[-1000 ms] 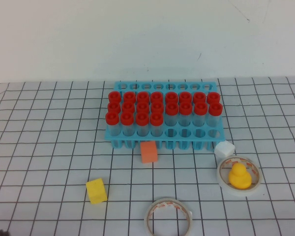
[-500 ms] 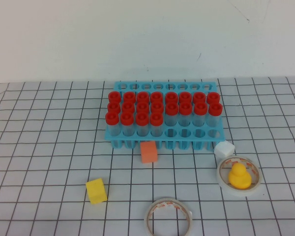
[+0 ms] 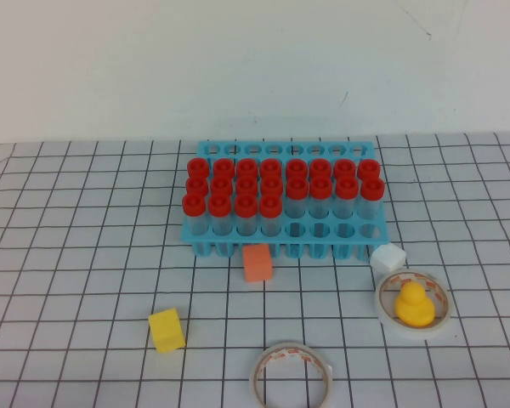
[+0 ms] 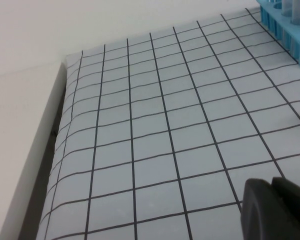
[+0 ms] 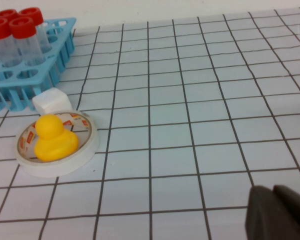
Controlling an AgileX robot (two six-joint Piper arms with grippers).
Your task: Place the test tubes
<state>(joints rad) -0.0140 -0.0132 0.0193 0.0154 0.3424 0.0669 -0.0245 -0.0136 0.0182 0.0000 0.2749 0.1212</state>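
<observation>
Wall (image 3: 238, 59): plain white, matte, with a few faint dark scuffs toward the upper right.
Table (image 3: 68, 255): pale grey top ruled in a black square grid, reaching back to the wall.
Table edge (image 4: 60, 135): left side (left wrist view) bordered by an off-white surface.
Light: even, soft, weak shadows.

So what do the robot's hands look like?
Only tips show. The left gripper, over the gridded table left of the blue test tube rack, is dark grey, matte and rounded. The right gripper, right of the yellow rubber duck, looks the same. No cables or markings visible.
</observation>
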